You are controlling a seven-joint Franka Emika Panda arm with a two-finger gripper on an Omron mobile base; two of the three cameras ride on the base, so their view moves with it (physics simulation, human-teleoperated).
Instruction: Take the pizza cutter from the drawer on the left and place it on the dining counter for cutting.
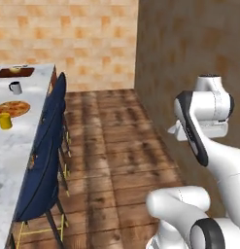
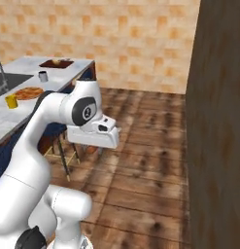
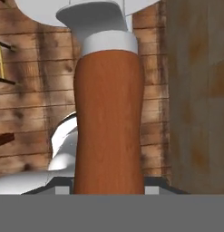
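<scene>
The pizza cutter (image 3: 109,118) stands close in the hand view, its reddish-brown wooden handle rising from between my fingers to a silver collar and the wheel blade at the top edge. My gripper (image 3: 107,190) is shut on the handle; the fingertips are mostly hidden behind it. The hand hangs over the wooden floor, to the right of the dining counter (image 1: 14,146), whose white marble top (image 2: 29,109) runs along the left. The drawer is out of view.
On the counter lie a pizza (image 1: 13,108), a yellow mug (image 1: 4,120), a grey mug (image 1: 15,87) and a board (image 1: 14,72). Blue stools (image 1: 46,155) line its edge. A shaded tiled wall (image 1: 189,48) stands at the right. A sink (image 2: 7,80) is inset.
</scene>
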